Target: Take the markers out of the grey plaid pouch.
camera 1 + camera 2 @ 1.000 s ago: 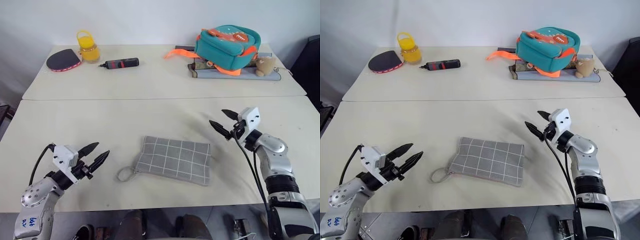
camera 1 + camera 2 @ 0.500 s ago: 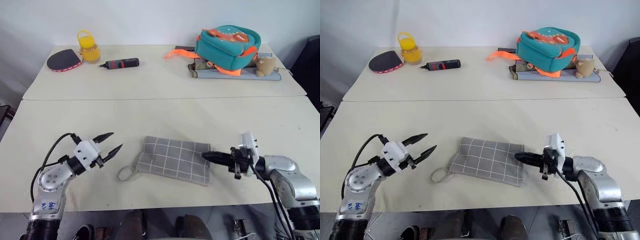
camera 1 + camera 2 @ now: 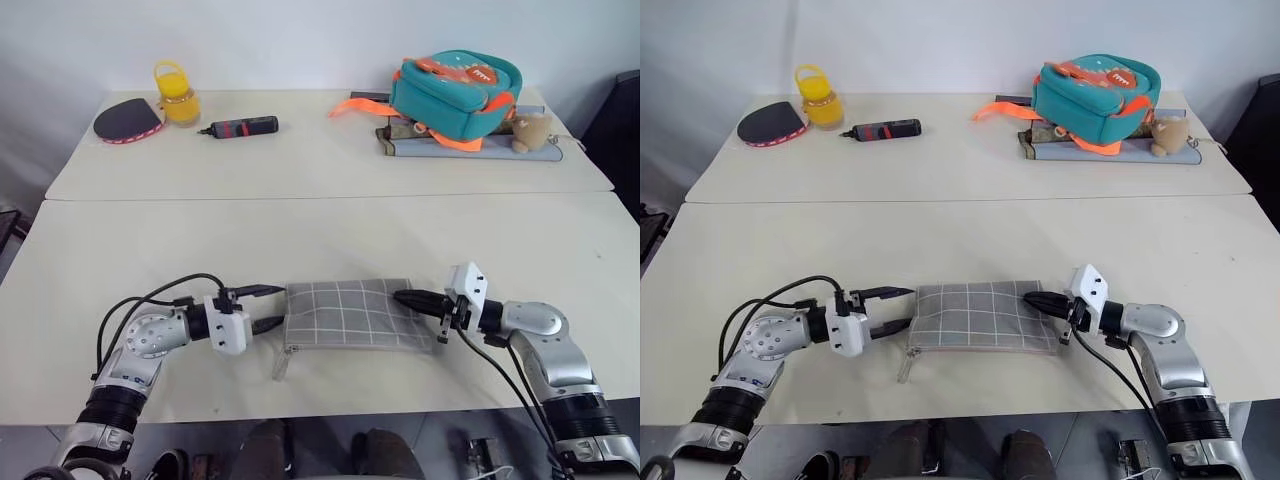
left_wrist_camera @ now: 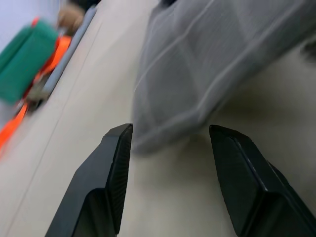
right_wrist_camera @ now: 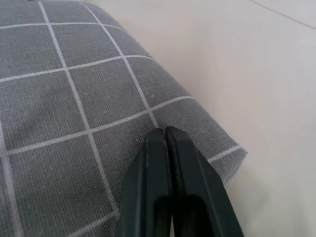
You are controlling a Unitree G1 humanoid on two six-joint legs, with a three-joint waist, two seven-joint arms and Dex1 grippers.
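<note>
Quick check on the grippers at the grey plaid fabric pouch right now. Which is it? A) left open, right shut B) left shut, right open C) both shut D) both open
A: the left gripper has its two black fingers spread at the left end of the grey plaid fabric pouch, while the right gripper has its fingers pressed together over the pouch's right end.

light: bright, even | shadows: soft, faint | left wrist view: blurred | glare: none

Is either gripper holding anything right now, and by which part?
Nothing is clearly held. The right gripper is shut, tips on the grey plaid pouch near its corner; the left gripper is open at the opposite end.
</note>
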